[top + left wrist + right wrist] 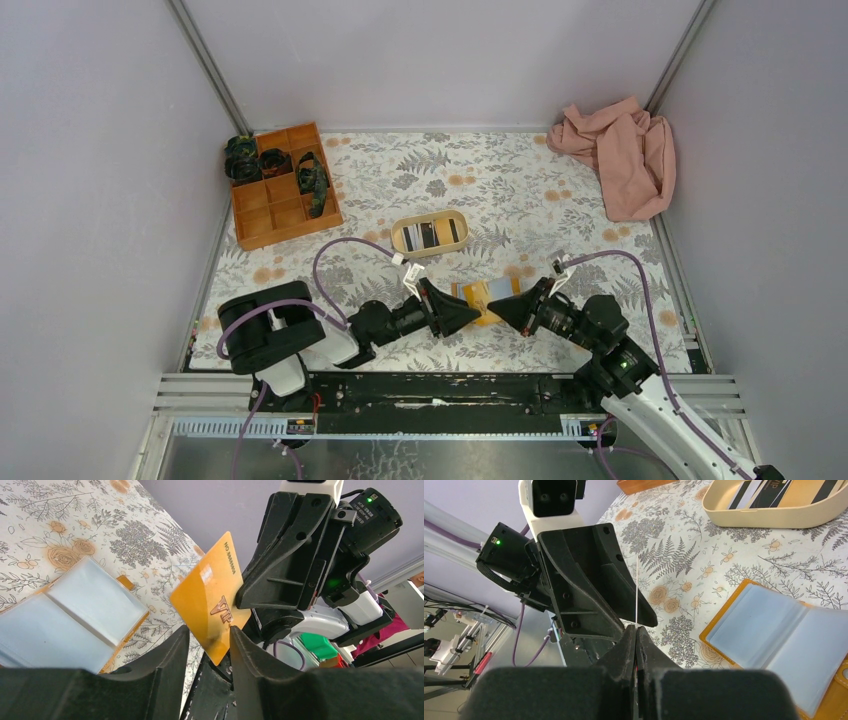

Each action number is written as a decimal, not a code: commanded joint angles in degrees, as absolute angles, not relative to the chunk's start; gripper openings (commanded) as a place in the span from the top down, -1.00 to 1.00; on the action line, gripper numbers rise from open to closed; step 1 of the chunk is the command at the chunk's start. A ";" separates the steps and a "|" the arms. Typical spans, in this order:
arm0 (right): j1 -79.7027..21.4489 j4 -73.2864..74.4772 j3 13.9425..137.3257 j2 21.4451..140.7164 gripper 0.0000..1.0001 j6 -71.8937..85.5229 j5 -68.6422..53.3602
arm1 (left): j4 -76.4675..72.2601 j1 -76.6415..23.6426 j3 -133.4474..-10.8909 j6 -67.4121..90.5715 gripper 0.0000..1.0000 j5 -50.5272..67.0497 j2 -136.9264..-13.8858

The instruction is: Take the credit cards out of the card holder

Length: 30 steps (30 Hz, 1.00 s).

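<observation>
Card holder [485,295] lies open on the floral bench [500,190], near the front edge, between the two arm tips; light blue inside faces up, orange cover edge showing around it. The sleeves facing up look empty in both wrist views.

Gold card [210,605], marked "VIP", is held clear of the bench, tilted, above and beside the holder.

Right gripper [636,630]: jaws pressed together on one edge of the gold card. In its own wrist view the card appears edge-on as a thin pale line rising from the fingertips.

Left gripper [209,635]: jaws spread, one finger on each side of the card's lower corner. The card sits in the gap, close to one finger; contact cannot be told.

The two grippers face each other tip to tip over the holder.

Beige oval tray [400,238] stands farther back on the bench, apart from the holder, with striped cards [430,235] lying flat in it.
</observation>
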<state>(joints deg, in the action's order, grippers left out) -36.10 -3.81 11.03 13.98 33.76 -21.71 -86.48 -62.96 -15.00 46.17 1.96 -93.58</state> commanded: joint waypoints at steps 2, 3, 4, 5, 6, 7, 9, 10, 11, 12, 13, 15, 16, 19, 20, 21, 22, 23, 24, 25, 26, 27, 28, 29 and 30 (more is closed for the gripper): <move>-36.21 -7.16 10.54 13.13 1.00 34.40 -22.96 | -90.97 -63.32 -15.82 45.37 0.43 0.87 -93.39; -36.23 -7.12 10.55 13.10 1.00 34.40 -22.94 | -90.97 -63.29 -16.09 45.62 0.55 1.31 -93.57; -36.21 -7.12 10.48 12.95 1.00 34.49 -22.94 | -90.97 -63.31 -16.36 45.88 0.67 1.55 -93.84; -36.21 -7.08 10.46 12.78 1.00 34.48 -22.90 | -91.04 -63.32 -16.59 46.19 0.77 1.82 -94.16; -36.21 -7.00 10.40 12.50 1.00 34.49 -22.81 | -91.05 -63.36 -16.74 46.49 0.87 2.00 -94.29; -36.21 -6.83 10.52 12.42 1.00 34.40 -22.69 | -91.05 -63.36 -16.86 46.71 0.94 2.10 -94.35; -36.21 -6.28 10.41 12.10 1.00 34.23 -22.36 | -91.14 -63.45 -16.96 47.01 1.00 2.14 -94.44; -36.21 -5.92 10.50 11.94 1.00 34.25 -21.96 | -91.14 -63.51 -16.90 47.10 1.00 2.05 -94.32; -36.21 -5.38 10.58 11.71 0.99 34.22 -21.16 | -91.20 -63.49 -16.88 47.18 1.00 2.06 -94.14; -36.21 -4.84 10.61 11.38 0.90 34.06 -20.51 | -91.23 -63.46 -16.85 47.27 1.00 2.15 -94.09; -36.21 -4.32 10.75 11.08 0.79 33.89 -19.79 | -91.23 -63.42 -16.86 47.35 1.00 2.11 -93.93; -36.19 -2.75 11.19 10.48 0.52 33.53 -17.87 | -90.99 -63.46 -16.87 47.58 1.00 2.07 -93.43; -36.21 -1.34 11.74 10.26 0.42 32.75 -16.38 | -90.15 -63.50 -16.91 47.75 1.00 1.72 -93.05; -36.22 4.51 13.91 9.38 0.20 30.80 -9.44 | -82.83 -63.32 -17.81 47.81 1.00 0.23 -90.40; -36.21 6.47 14.65 8.95 0.17 30.15 -6.39 | -77.95 -63.29 -18.52 47.77 1.00 -0.74 -88.74; -36.21 8.75 15.27 8.44 0.16 29.73 -3.08 | -71.75 -62.95 -19.67 47.69 1.00 -1.65 -86.93; -36.21 10.63 15.66 7.87 0.14 29.68 -0.22 | -63.91 -62.57 -21.53 47.80 1.00 -2.94 -84.86; -36.21 11.45 15.60 7.30 0.13 30.02 1.87 | -55.76 -62.05 -23.37 48.14 1.00 -4.58 -82.74; -36.21 11.25 15.19 6.78 0.13 30.59 2.53 | -48.25 -61.46 -25.19 48.31 1.00 -6.22 -80.16; -36.21 10.77 14.60 6.43 0.13 30.99 2.51 | -42.69 -60.86 -26.47 48.22 1.00 -7.34 -78.41; -36.21 10.31 14.16 6.34 0.13 31.41 2.36 | -38.17 -59.84 -27.37 48.21 1.00 -8.24 -76.43; -36.21 9.95 13.73 6.52 0.13 31.60 2.11 | -33.23 -58.46 -28.39 48.51 1.00 -8.57 -74.80; -36.21 9.81 13.38 6.96 0.13 31.70 1.90 | -28.17 -56.90 -29.77 48.66 1.00 -8.82 -73.24; -36.21 9.77 13.21 7.47 0.13 31.79 1.67 | -21.90 -55.02 -31.51 48.64 1.00 -8.96 -72.08; -36.23 9.63 12.97 8.09 0.13 31.81 1.34 | -15.90 -53.02 -34.32 48.41 1.00 -8.85 -71.53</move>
